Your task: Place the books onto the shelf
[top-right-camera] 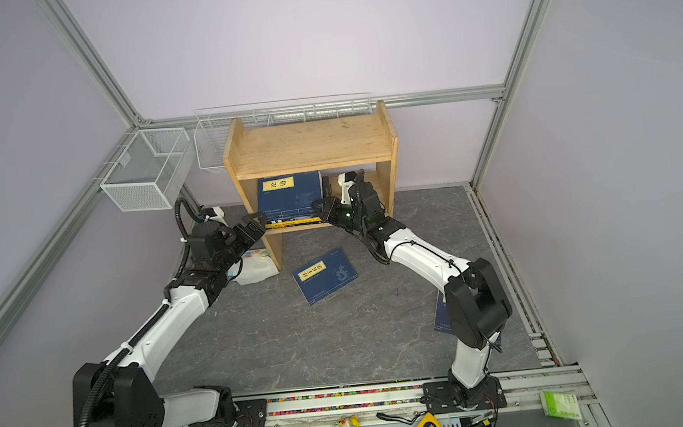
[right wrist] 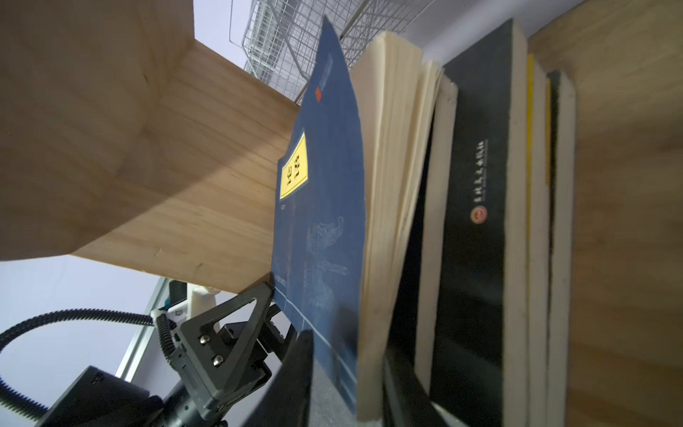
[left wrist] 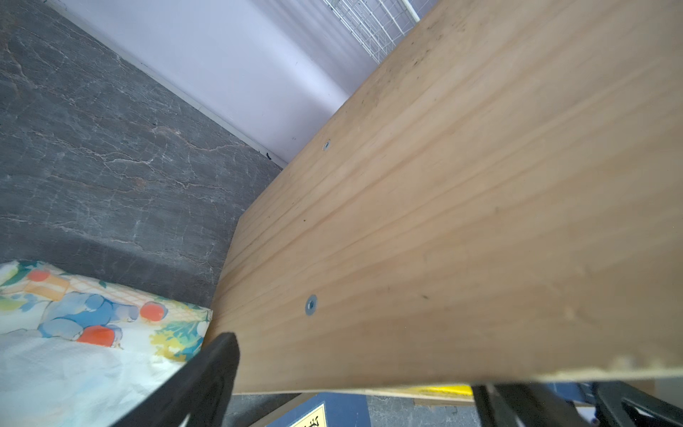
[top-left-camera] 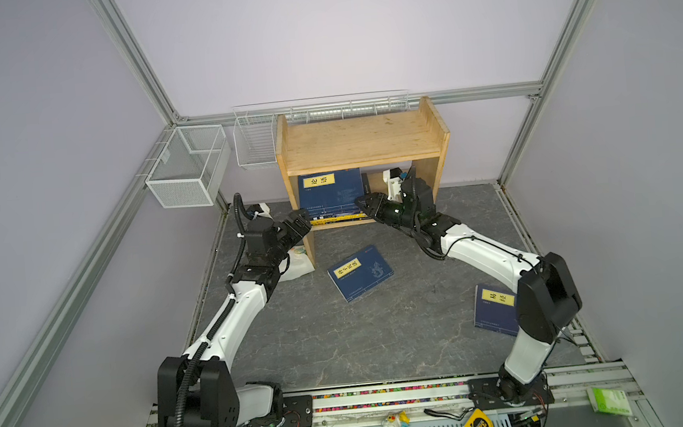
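The wooden shelf [top-left-camera: 363, 137] [top-right-camera: 313, 141] stands at the back. On its lower board lies a stack of books, a navy one [top-left-camera: 330, 194] [top-right-camera: 288, 195] [right wrist: 325, 185] on top, with black [right wrist: 476, 222] and yellow [right wrist: 530, 148] ones under it. My right gripper [top-left-camera: 366, 204] [top-right-camera: 322, 207] [right wrist: 349, 347] is open, its jaws loosely either side of the top navy book's edge, whose pages fan out. My left gripper [top-left-camera: 303, 221] [top-right-camera: 255, 225] [left wrist: 354, 369] is open, straddling the shelf's left side panel [left wrist: 443, 185]. Two more navy books lie on the floor: one in the middle [top-left-camera: 360, 272] [top-right-camera: 326, 275], another [top-left-camera: 495, 308] [top-right-camera: 444, 319] partly hidden by the right arm.
A white floral packet [top-left-camera: 298, 264] [top-right-camera: 256, 265] [left wrist: 74, 332] lies against the shelf's left foot under the left arm. A mesh basket [top-left-camera: 188, 166] hangs on the left frame and a wire basket [top-left-camera: 255, 142] on the back frame. A tape measure [top-left-camera: 479, 424], a toy and a green packet sit on the front rail.
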You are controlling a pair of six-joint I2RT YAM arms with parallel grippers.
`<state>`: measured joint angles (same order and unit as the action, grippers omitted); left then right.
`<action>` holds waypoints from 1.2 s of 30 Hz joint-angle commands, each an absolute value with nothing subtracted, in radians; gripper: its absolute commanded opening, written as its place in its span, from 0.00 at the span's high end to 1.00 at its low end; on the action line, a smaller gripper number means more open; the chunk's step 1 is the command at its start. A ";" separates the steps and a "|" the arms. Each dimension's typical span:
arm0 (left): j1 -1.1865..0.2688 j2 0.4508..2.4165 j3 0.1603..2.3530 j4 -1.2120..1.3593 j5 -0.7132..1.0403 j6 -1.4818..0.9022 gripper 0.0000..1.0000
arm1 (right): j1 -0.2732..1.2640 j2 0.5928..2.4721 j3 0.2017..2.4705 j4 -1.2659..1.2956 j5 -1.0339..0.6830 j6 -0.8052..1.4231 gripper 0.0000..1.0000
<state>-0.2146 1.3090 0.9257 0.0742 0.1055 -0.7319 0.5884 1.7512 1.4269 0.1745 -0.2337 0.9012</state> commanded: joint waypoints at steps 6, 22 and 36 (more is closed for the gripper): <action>-0.204 1.314 0.897 -0.017 0.052 -0.736 0.06 | 0.583 1.676 1.493 -0.056 -0.029 0.690 0.51; -0.204 1.012 0.860 0.103 0.318 -0.637 0.03 | 0.584 1.596 1.469 -0.040 -0.156 0.485 0.43; -0.229 0.710 0.444 -0.092 0.430 -0.757 0.06 | 0.609 1.310 0.991 -0.096 -0.215 0.430 0.26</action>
<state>-0.2153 0.7418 0.5419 -0.0513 0.4507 -0.6804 0.5968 1.3190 1.0832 -0.0357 -0.2588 0.4461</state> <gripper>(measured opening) 0.947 0.737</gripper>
